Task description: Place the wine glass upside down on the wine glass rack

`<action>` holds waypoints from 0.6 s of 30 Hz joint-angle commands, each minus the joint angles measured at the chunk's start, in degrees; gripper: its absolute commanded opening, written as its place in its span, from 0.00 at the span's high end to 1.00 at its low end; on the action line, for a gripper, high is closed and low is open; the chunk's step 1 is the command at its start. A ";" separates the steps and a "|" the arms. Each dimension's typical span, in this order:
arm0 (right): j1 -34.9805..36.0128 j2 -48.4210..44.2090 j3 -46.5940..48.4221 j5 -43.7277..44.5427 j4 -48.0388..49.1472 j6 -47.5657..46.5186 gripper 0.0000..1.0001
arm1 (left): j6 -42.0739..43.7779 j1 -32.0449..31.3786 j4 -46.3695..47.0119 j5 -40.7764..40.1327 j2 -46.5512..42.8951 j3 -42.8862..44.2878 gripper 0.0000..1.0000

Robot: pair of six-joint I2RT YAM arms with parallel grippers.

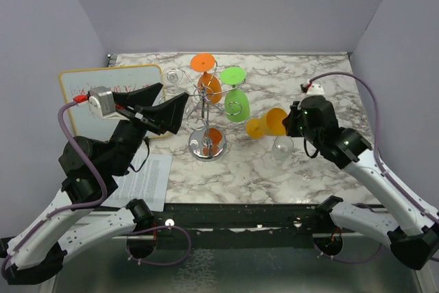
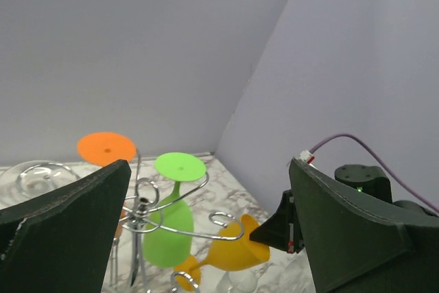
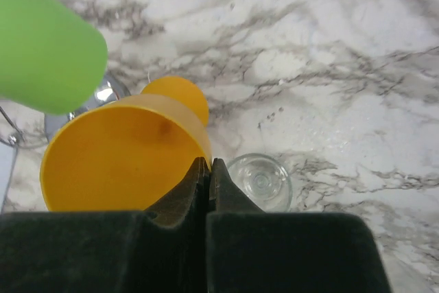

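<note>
The wine glass rack (image 1: 206, 143) stands mid-table on its mirrored disc, with an orange glass (image 1: 208, 84) and a green glass (image 1: 235, 104) hanging upside down from its arms (image 2: 144, 211). A yellow wine glass (image 1: 269, 123) lies tilted just right of the rack, foot toward the base. My right gripper (image 1: 288, 123) is shut on its rim (image 3: 116, 156), the jaws pinching the bowl wall (image 3: 208, 162). The same glass (image 2: 236, 252) shows in the left wrist view beneath a rack loop. My left gripper (image 1: 168, 104) hovers open left of the rack, nothing between its fingers (image 2: 209, 162).
A clear glass (image 1: 282, 147) stands upright on the marble beneath my right gripper (image 3: 259, 181). Another clear glass (image 1: 173, 77) hangs upside down from the rack at the back left. A whiteboard (image 1: 89, 97) and a printed sheet (image 1: 147, 180) lie at the left.
</note>
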 commanded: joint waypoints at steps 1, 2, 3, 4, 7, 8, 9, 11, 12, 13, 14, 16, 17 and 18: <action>0.03 -6.75 -0.72 15.27 7.74 3.03 0.99 | -7.22 -0.08 5.71 2.52 4.51 1.37 0.01; 0.10 -8.23 -0.95 17.90 8.74 3.78 0.99 | -8.37 -0.05 6.86 3.14 5.49 1.46 0.01; 0.06 -9.87 -1.36 21.01 9.37 5.17 0.99 | -9.51 -0.06 8.07 3.91 6.44 1.41 0.01; 0.10 -11.48 -2.00 24.16 10.49 5.87 0.99 | -10.63 -0.09 9.42 4.88 7.26 1.34 0.01; 0.06 -16.87 -4.79 31.70 15.83 7.29 0.99 | -13.65 -0.07 13.91 7.22 9.95 0.88 0.01; 0.10 -18.60 -5.62 32.98 17.73 7.66 0.99 | -14.11 -0.08 15.17 8.00 10.84 0.95 0.01; 0.05 -20.22 -6.46 33.46 19.60 8.30 0.99 | -14.92 -0.03 15.87 8.69 11.83 1.33 0.01; 0.08 -23.38 -8.29 32.31 25.08 8.12 0.99 | -17.58 -0.09 16.28 9.26 13.85 2.39 0.01; 0.08 -24.73 -9.19 31.07 27.88 8.30 0.99 | -18.98 -0.07 16.49 9.53 14.77 2.92 0.01; 0.11 -26.13 -10.32 29.35 31.10 8.26 0.99 | -20.32 -0.08 16.70 9.84 15.87 3.39 0.01; 0.07 -27.25 -11.28 27.40 34.19 8.23 0.99 | -21.94 -0.04 16.93 10.06 16.82 3.81 0.01; 0.04 -29.29 -13.13 23.68 41.14 8.26 0.99 | -24.72 -0.10 18.38 11.17 18.68 4.22 0.01; 0.08 -29.98 -13.69 22.10 43.82 8.50 0.99 | -26.02 -0.07 19.29 12.22 19.61 4.46 0.01; 0.03 -30.72 -14.22 20.39 46.42 8.75 0.99 | -26.69 -0.04 20.54 13.81 20.83 4.82 0.01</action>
